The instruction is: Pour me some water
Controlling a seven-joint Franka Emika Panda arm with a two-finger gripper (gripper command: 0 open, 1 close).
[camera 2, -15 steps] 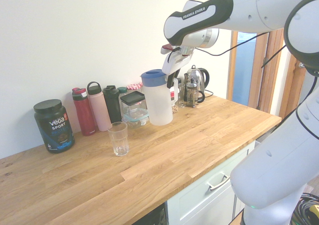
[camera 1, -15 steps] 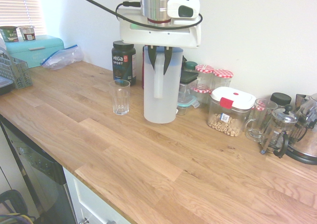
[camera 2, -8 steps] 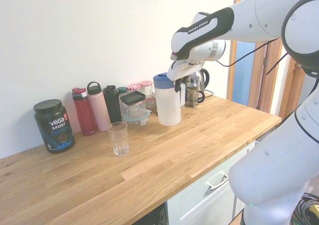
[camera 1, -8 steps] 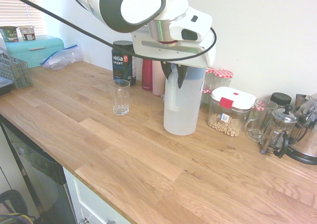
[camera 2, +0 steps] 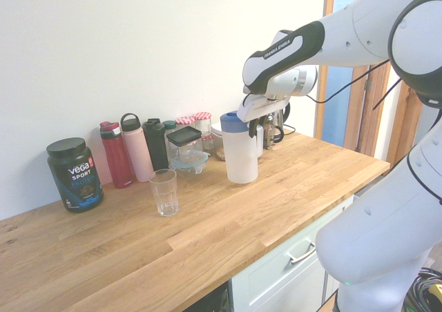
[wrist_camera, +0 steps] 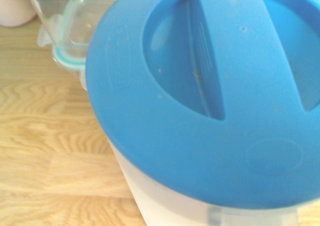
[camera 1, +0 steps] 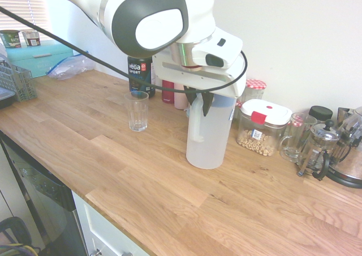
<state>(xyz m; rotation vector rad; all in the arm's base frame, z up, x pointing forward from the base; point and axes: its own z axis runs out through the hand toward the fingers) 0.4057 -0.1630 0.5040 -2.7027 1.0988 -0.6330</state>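
One jug (camera 1: 208,131): upright on bench (camera 1: 169,199), blue lid (wrist_camera: 210,86), right of glass (camera 1: 136,110), well apart
pincer (camera 1: 199,97): pinching jug handle at top
glass: empty, upright, in front of tub (camera 1: 141,70)
jars (camera 1: 263,127): just behind jug

The tool (camera 1: 199,99) grips the upright pitcher (camera 1: 208,132) on the counter (camera 1: 169,193), right of the glass (camera 1: 137,111).
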